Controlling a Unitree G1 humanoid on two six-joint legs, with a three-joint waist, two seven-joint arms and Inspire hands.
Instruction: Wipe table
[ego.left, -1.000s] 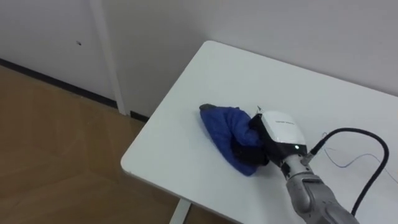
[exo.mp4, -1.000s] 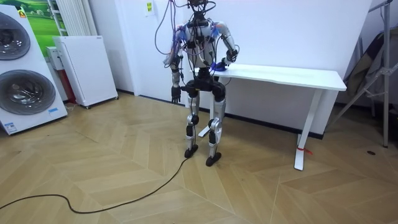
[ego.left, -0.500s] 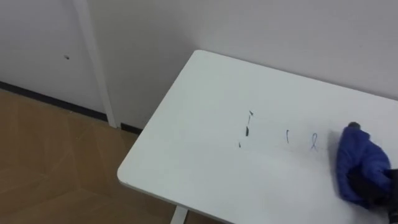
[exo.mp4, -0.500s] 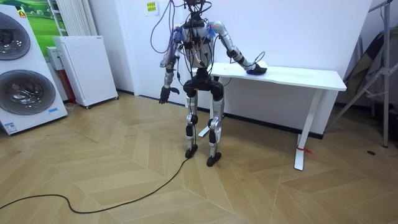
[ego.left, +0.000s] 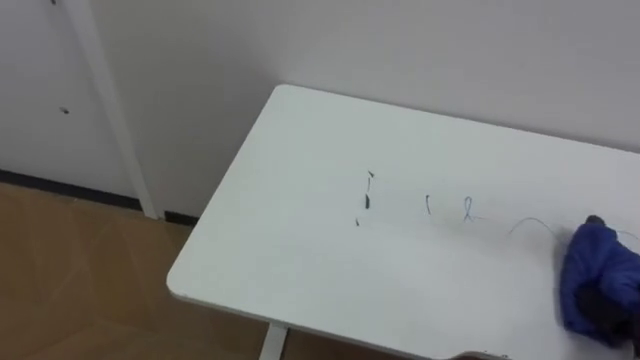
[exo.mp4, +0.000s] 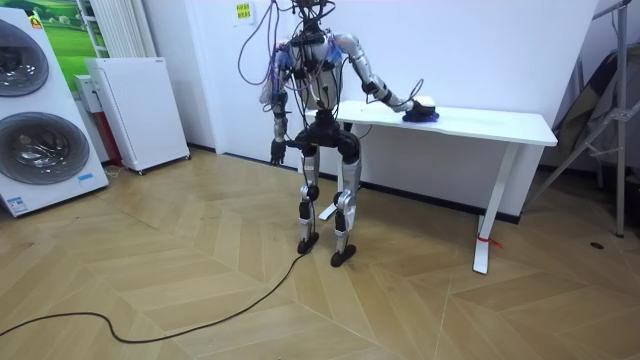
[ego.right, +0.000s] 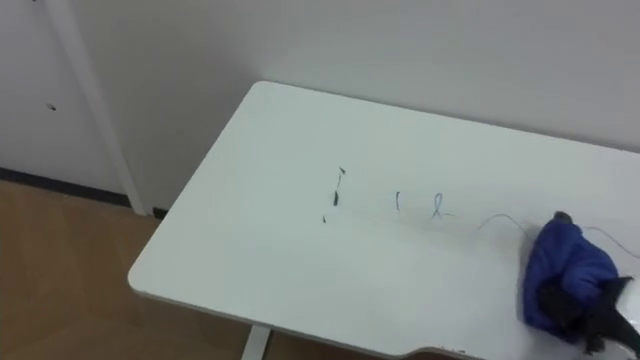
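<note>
Right hand (ego.right: 612, 302) at lower right, fingers (ego.right: 578, 306) clamped on the blue cloth (ego.right: 560, 262) on the desk (ego.right: 250, 230); pen marks (ego.right: 338, 190) mid-frame; left hand (exo.mp4: 277, 153) hangs down.

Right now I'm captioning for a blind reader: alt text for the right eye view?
The robot's right hand holds a blue cloth on a white table at the view's right edge. Small dark marks lie left of it.

The white table (ego.left: 300, 250) lies open across its left and middle, carrying flat pen marks (ego.left: 366, 201) alone. A bunched blue cloth (ego.left: 600, 262) blocks the right side; the wall (ego.left: 400, 50) closes the far edge.
</note>
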